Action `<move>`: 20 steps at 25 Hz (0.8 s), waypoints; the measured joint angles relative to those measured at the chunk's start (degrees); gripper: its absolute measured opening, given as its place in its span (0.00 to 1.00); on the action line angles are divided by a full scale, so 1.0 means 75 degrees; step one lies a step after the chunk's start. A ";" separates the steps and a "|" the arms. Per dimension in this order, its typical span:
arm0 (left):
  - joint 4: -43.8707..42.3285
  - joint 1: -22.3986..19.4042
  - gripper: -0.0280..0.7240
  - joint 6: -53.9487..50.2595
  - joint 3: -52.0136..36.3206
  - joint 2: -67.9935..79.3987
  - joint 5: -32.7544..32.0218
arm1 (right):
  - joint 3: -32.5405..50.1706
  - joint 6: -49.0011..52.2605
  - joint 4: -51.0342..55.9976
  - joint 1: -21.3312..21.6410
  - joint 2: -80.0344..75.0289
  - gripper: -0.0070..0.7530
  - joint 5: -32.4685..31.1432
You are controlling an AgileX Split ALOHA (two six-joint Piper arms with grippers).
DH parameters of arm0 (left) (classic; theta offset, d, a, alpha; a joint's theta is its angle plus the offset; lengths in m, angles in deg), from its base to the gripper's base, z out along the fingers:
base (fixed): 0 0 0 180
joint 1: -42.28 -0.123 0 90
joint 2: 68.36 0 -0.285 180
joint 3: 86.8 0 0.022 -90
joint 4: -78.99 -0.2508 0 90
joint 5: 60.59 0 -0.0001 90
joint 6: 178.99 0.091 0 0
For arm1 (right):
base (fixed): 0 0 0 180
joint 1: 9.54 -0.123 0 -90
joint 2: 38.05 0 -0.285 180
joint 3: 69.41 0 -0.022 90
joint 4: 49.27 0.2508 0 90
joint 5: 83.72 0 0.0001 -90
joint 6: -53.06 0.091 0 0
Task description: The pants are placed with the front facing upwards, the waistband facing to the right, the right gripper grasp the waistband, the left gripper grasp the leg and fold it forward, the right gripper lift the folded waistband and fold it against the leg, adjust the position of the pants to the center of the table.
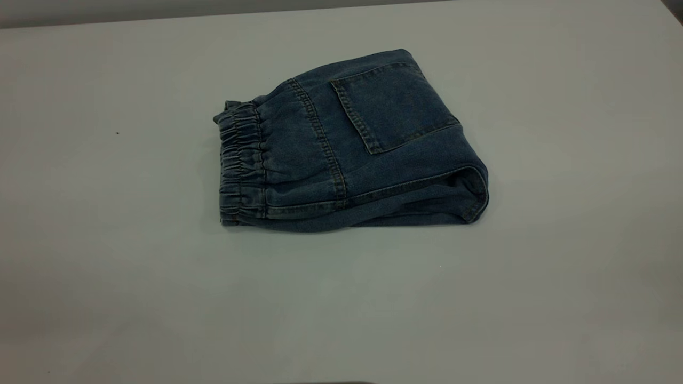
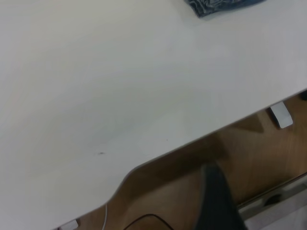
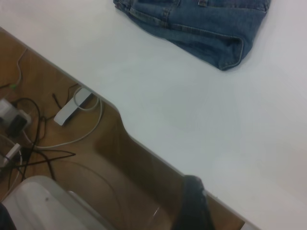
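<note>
Both hands sit withdrawn, grip unreadable, since the folded pants rest near center of the counter, waistband toward nine o'clock.

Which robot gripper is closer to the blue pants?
Probably the right. The right gripper sits just off the table edge, pants close across the top; the left gripper is off the edge too, seeing only a far corner of them.
</note>
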 joint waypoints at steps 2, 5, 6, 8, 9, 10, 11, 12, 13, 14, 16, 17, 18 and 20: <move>0.0000 0.0000 0.58 0.0000 0.0000 0.0000 0.0008 | 0.0000 0.0000 0.0000 0.0000 0.0000 0.61 0.0000; 0.0000 0.0000 0.58 0.0000 0.0000 0.0000 0.0014 | 0.0000 0.0000 0.0000 0.0000 0.0000 0.61 0.0000; 0.0000 0.0000 0.58 0.0000 0.0000 0.0000 0.0014 | 0.0000 0.0000 0.0009 0.0027 0.0009 0.61 0.0000; 0.0000 -0.0083 0.58 0.0000 0.0000 -0.0039 0.0014 | 0.0000 0.0000 0.0055 0.0406 0.0009 0.61 0.0000; 0.0000 -0.0240 0.58 0.0000 0.0000 -0.0056 0.0014 | 0.0000 0.0000 0.0055 0.0814 0.0009 0.61 0.0000; 0.0000 -0.0468 0.58 0.0000 0.0000 -0.0074 0.0014 | 0.0000 0.0000 0.0055 0.1322 0.0023 0.61 0.0000; 0.0000 -0.0700 0.58 0.0000 0.0000 -0.0114 0.0014 | 0.0000 -0.0007 0.0055 0.1802 0.0057 0.61 0.0000; 0.0000 -0.1015 0.58 0.0000 0.0000 -0.0160 0.0016 | 0.0000 -0.0007 0.0055 0.2415 0.0092 0.61 0.0007; 0.0000 -0.1344 0.58 0.0000 0.0000 -0.0213 0.0016 | 0.0000 -0.0007 0.0055 0.3016 0.0155 0.61 0.0006; 0.0000 -0.1647 0.58 0.0000 0.0000 -0.0291 0.0024 | 0.0000 -0.0007 0.0055 0.3560 0.0252 0.61 0.0006; 0.0000 -0.2088 0.58 0.0000 0.0000 -0.0514 0.0026 | 0.0000 -0.0007 0.0055 0.4329 0.0518 0.61 0.0001; 0.0000 -0.2285 0.58 0.0000 0.0000 -0.0626 0.0026 | 0.0000 -0.0007 0.0055 0.4639 0.0694 0.61 0.0001; 0.0000 -0.2435 0.58 0.0000 0.0000 -0.0770 0.0026 | 0.0000 -0.0007 0.0055 0.4841 0.0886 0.61 0.0001; 0.0000 -0.2749 0.58 0.0000 0.0000 -0.1092 0.0026 | 0.0000 -0.0007 0.0055 0.5136 0.1088 0.61 -0.0021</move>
